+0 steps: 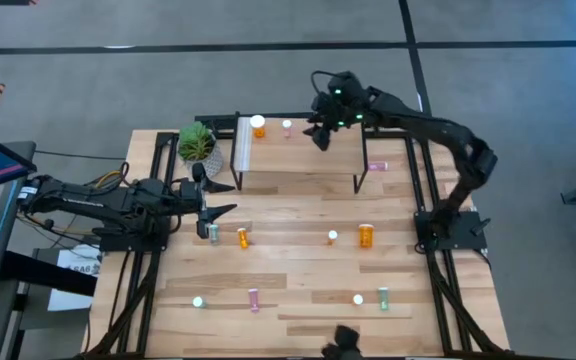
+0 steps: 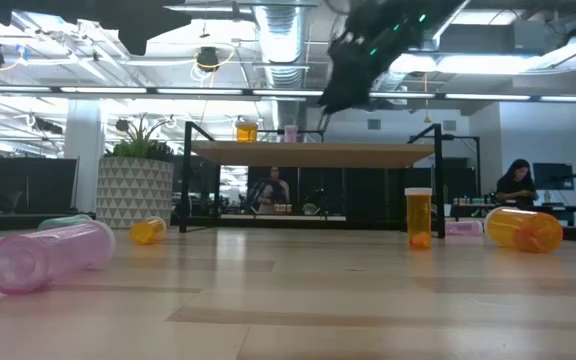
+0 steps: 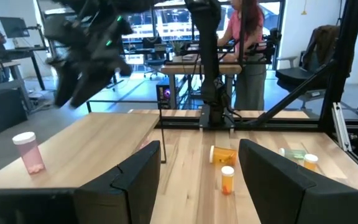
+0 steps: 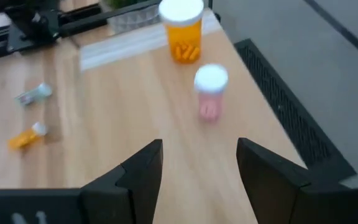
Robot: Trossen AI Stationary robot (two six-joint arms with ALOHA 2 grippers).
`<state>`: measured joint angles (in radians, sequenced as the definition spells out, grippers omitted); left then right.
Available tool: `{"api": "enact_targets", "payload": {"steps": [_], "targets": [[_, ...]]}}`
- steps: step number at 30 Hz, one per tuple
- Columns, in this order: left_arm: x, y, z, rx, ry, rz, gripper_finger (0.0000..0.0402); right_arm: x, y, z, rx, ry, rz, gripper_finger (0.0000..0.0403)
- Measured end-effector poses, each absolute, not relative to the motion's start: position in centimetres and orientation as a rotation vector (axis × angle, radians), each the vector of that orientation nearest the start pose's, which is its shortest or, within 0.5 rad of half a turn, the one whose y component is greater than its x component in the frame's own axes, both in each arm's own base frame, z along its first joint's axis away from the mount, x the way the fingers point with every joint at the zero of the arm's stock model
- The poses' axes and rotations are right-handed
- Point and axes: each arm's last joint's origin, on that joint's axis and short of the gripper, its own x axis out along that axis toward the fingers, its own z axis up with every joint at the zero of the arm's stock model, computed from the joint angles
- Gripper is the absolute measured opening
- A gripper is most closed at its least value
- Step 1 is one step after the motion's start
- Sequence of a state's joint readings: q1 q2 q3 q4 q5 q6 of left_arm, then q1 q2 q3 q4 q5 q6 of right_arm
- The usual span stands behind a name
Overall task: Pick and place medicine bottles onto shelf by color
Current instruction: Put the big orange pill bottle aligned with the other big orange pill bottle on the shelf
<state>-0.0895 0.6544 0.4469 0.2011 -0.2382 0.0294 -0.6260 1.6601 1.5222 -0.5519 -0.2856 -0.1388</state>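
Right gripper [image 1: 320, 132] hangs over the shelf [image 1: 298, 160], fingers spread and empty, beside a pink bottle [image 1: 287, 126].

The pink bottle stands upright on the shelf top just ahead of the open fingers, apart from them. An orange bottle [image 1: 258, 126] stands near it, toward the white strip [image 1: 243, 150]. The left gripper [image 1: 218, 211] waits open, holding nothing, over the table [image 1: 298, 290] where other bottles lie scattered.

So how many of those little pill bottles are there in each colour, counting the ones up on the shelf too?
Orange bottles: 5
Pink bottles: 3
Green-teal bottles: 3
Total: 11
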Motion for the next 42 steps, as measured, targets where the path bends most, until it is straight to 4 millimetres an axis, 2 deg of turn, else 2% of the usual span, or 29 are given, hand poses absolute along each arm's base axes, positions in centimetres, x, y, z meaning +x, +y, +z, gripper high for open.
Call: {"api": "enact_targets", "payload": {"steps": [3, 6, 13, 19, 25, 30, 38, 42], "targets": [[15.9, -0.7, 27.2, 0.022, 0.008, 0.149, 0.0206, 28.6, -18.0, 34.4, 0.200, 0.684, -0.250, 0.0227], [15.9, -0.7, 27.2, 0.019, 0.008, 0.148, 0.0206, 27.4, -14.3, 34.1, 0.218, 0.706, -0.207, 0.0227], [15.9, -0.7, 27.2, 0.015, 0.007, 0.148, 0.0206, 24.2, -5.3, 31.0, 0.269, 0.763, -0.261, 0.0227], [15.8, -0.8, 27.4, 0.000, -0.020, 0.145, 0.0206, 21.8, -0.2, 27.7, 0.555, 0.778, -0.409, 0.0227], [15.9, -0.9, 27.5, -0.004, -0.028, 0.113, 0.0206, 19.9, 2.5, 24.0, 0.638, 0.905, -0.599, 0.0226], [16.0, -0.9, 27.4, -0.007, -0.017, 0.102, 0.0206, 18.9, 3.8, 22.0, 0.758, 0.901, -0.733, 0.0226], [16.8, -1.0, 26.8, 0.002, 0.020, 0.098, 0.0206, 18.4, 5.1, 19.0, 0.845, 0.964, -0.852, 0.0226], [17.0, -1.0, 26.6, 0.005, 0.033, 0.098, 0.0206, 18.8, 5.7, 17.9, 0.864, 0.980, -0.896, 0.0226]]}}
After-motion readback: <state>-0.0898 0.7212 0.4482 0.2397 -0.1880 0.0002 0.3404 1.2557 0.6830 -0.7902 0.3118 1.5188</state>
